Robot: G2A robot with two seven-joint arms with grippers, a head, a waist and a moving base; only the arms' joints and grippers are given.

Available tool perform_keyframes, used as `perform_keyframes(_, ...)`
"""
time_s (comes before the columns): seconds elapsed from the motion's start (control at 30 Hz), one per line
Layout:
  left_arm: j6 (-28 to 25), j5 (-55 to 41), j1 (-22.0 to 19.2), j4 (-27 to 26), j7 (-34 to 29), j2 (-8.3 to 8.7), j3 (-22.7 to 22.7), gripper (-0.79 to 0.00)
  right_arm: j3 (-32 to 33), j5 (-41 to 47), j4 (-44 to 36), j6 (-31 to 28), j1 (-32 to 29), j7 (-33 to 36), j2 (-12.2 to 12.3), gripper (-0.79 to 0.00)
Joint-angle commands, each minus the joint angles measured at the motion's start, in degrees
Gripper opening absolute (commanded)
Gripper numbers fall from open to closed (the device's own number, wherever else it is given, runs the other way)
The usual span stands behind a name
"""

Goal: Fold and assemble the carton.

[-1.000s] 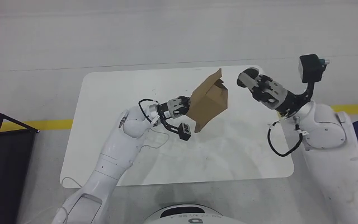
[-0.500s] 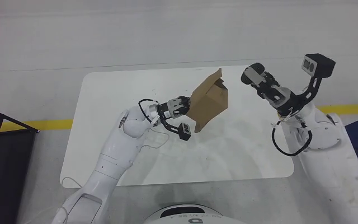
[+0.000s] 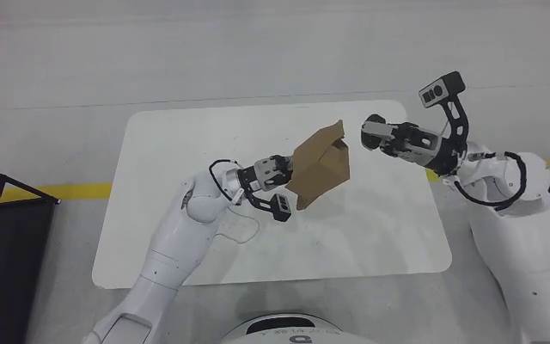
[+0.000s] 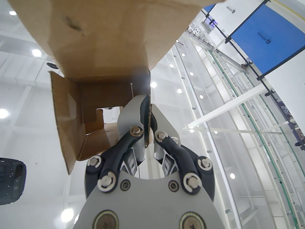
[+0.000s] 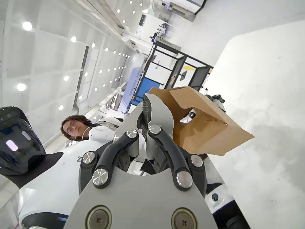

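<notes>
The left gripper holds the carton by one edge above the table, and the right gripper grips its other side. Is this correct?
Not fully. The left gripper does clamp an edge of the carton above the table, but the right gripper grips nothing: shut, it stands apart from the carton, as the top view shows.

— What stands in the way, coming from the right?
— The carton (image 3: 320,163), held tilted above the table (image 3: 172,155). The right gripper (image 3: 369,134), fingers pressed together, sits just beside its raised flap, a slim gap between them.
— And from the left?
— The left gripper (image 3: 286,168) pinches the carton's edge there, so that arm bars the approach.
— Room underneath?
— Hard to judge from above; the lower corner may hang free of the table.
</notes>
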Motion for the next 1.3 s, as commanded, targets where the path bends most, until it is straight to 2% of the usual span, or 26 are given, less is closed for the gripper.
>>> perform_keyframes(0.0, -0.10, 1.12, 0.47, -0.62, -0.59, 0.16, -0.10, -0.785, -0.58, -0.09, 0.39, 2.74, 0.86, 2.02, 0.10, -0.785)
perform_keyframes(0.1, -0.47, 2.62, 1.10, -1.44, -1.38, 0.37, -0.15, -0.785, -2.09, 3.08, 1.84, 6.24, 2.45, 5.95, 0.07, -0.785)
perform_keyframes(0.43, -0.98, 5.29, 3.21, -4.01, -4.01, 1.04, -0.40, -0.785, -6.37, 2.54, 5.48, 10.76, 7.22, 8.28, -0.15, -0.785)
perform_keyframes(0.87, -1.55, 6.55, 4.41, -5.29, -5.84, 1.82, -0.56, -0.785, -13.21, 1.03, 9.80, 13.60, 10.85, 11.76, -0.72, -0.785)
perform_keyframes(1.27, -2.54, 8.11, 3.36, -5.02, -5.38, 2.31, 0.29, -0.785, -14.70, -1.25, 9.32, 14.29, 11.43, 11.65, -0.67, -0.785)
